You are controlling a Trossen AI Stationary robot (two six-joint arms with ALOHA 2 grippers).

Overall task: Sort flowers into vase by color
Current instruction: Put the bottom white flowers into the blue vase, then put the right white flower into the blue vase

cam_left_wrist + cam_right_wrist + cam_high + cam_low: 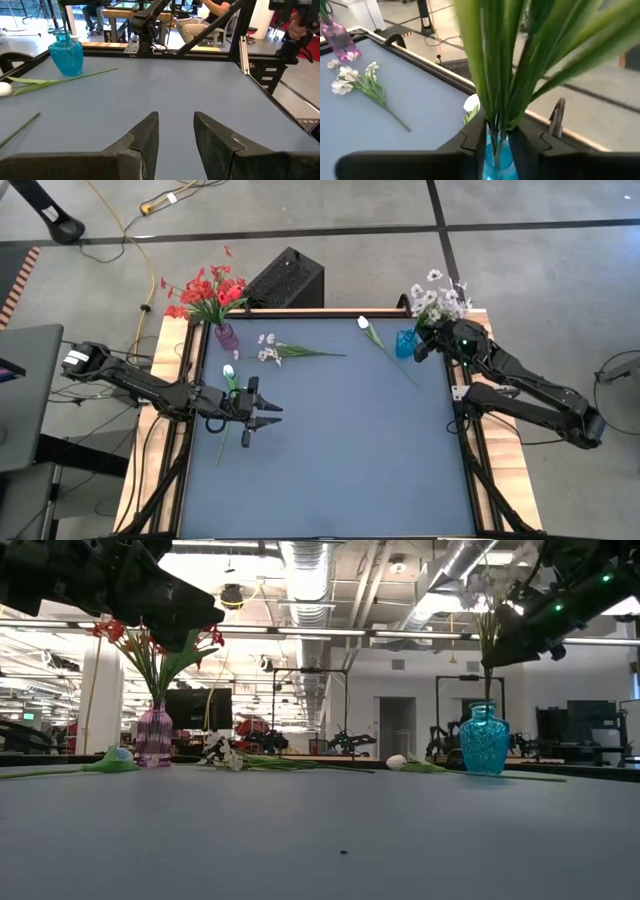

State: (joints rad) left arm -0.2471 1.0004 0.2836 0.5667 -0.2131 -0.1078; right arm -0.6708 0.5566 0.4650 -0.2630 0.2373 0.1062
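A purple vase [227, 336] with red flowers [205, 288] stands at the table's far left. A blue vase [405, 343] with white flowers [436, 302] stands at the far right. Three white stems lie flat on the mat: a tulip [229, 372] by my left gripper, a small-bloom cluster [268, 348], and a tulip [364, 324] beside the blue vase. My left gripper [268, 413] is open and raised above the mat, touching nothing [176, 125]. My right gripper [428, 340] sits just above the blue vase's mouth [495, 160], opening around green stalks. My right gripper is opening around a bunch of green stalks [497, 131] between its two fingers, just above the blue vase's mouth. The fingers lie across the upright stalks. Leaves and blooms rise above the fingers, and the stalks' lower ends reach down into the vase [484, 740].
A black box [287, 280] sits behind the table's far edge. Wooden rails [165, 370] frame the mat. The middle and near half of the mat [340, 460] hold nothing. People sit at desks beyond the table in the left wrist view.
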